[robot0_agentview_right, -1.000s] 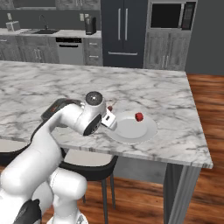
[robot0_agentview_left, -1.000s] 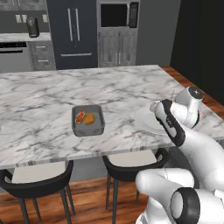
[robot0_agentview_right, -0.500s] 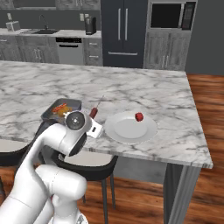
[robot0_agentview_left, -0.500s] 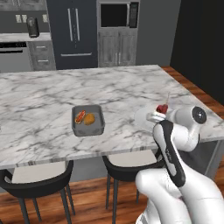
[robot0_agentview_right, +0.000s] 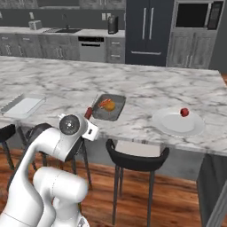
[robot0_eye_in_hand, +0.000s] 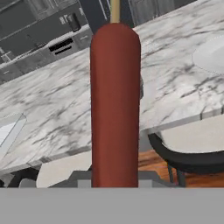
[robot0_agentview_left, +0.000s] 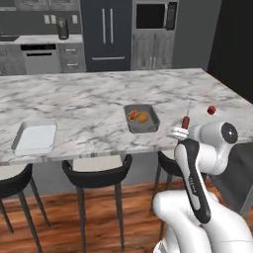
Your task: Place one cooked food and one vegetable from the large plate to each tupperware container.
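Hand (robot0_agentview_left: 184,129) clamped on a skewered sausage (robot0_eye_in_hand: 115,105), swung off the large plate (robot0_agentview_right: 178,123) toward the pale tub (robot0_agentview_left: 34,137) since a second ago. Dark tub (robot0_agentview_left: 142,118) already holds two foods; tomato (robot0_agentview_right: 184,112) remains on plate, table's right end.

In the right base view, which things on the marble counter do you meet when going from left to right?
Pale tub → dark grey tub with food inside → white plate → small red vegetable on that plate.

Marble island counter (robot0_agentview_left: 89,99), black stools (robot0_agentview_left: 96,170), wood floor (robot0_agentview_left: 99,222), dark fridge (robot0_agentview_left: 106,34), microwave (robot0_agentview_right: 195,15)
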Controlling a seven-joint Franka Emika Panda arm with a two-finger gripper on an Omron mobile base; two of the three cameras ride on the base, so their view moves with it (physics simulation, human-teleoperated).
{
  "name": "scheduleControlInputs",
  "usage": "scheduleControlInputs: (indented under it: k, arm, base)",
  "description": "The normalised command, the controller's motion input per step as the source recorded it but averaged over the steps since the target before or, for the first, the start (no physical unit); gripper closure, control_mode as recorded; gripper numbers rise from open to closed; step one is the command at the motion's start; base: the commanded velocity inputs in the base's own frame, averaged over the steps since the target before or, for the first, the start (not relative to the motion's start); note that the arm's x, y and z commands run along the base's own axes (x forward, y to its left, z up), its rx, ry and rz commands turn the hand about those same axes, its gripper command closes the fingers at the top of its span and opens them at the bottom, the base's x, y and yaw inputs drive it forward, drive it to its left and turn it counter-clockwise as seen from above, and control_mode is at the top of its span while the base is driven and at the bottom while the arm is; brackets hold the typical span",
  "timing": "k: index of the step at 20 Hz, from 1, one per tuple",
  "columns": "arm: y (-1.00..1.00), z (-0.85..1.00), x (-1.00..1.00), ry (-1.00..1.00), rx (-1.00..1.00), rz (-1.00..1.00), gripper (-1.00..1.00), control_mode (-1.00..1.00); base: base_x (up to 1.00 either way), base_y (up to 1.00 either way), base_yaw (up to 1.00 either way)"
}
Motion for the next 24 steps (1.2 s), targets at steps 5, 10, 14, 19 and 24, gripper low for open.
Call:
scheduleControlInputs:
  k: [5,10,14,19,24]
  arm:
    - [0.0,0.0,0.0,0.0,0.0,0.0,1.0,1.0]
    - [0.0,0.0,0.0,0.0,0.0,0.0,1.0,1.0]
    - [0.0,0.0,0.0,0.0,0.0,0.0,1.0,1.0]
    - [0.0,0.0,0.0,0.0,0.0,0.0,1.0,1.0]
    - [0.0,0.0,0.0,0.0,0.0,0.0,1.0,1.0]
  base:
    - [-0.16,1.0,0.11]
    - [-0.07,1.0,0.06]
    - [0.0,1.0,0.05]
    - [0.92,0.98,0.0]
    - [1.0,0.31,-0.03]
